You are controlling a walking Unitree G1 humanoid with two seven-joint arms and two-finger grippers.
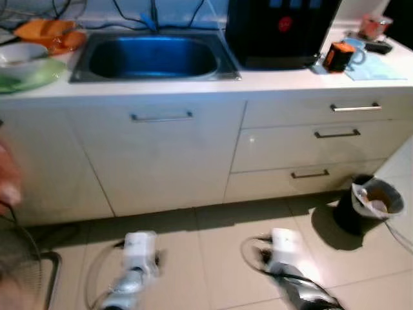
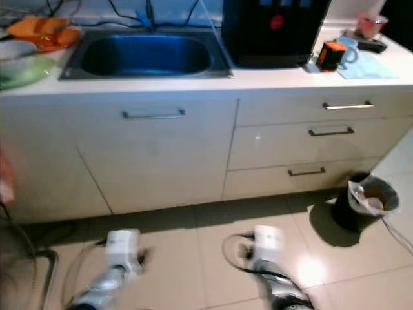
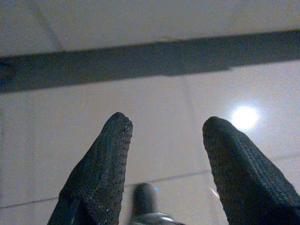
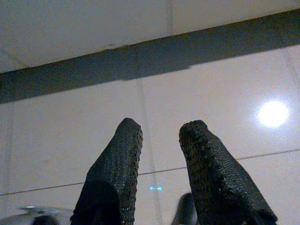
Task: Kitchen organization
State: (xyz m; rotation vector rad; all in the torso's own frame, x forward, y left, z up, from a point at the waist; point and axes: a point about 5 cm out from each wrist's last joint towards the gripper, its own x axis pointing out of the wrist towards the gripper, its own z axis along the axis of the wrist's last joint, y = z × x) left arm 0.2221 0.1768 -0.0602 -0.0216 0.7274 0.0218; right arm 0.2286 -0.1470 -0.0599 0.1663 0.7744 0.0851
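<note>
Ahead, a white surface [image 1: 193, 87] runs over cabinet doors and three drawers [image 1: 319, 139]. Steel sink [image 1: 153, 57] set in it, left of centre. Black appliance [image 1: 279, 31] stands just right of the sink. Green plate [image 1: 26, 76] with a bowl [image 1: 22, 53] at far left; blue mug [image 1: 337, 55] at far right. Dark bin [image 1: 369, 205] on the tiled floor [image 1: 213, 252], right, near the lowest drawer. Left gripper [image 3: 164, 124] released, fingers spread, above the floor. Right gripper [image 4: 159, 129] likewise parted, nothing between.

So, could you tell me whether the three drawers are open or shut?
Shut: all three drawers sit flush with the cabinet front.
</note>
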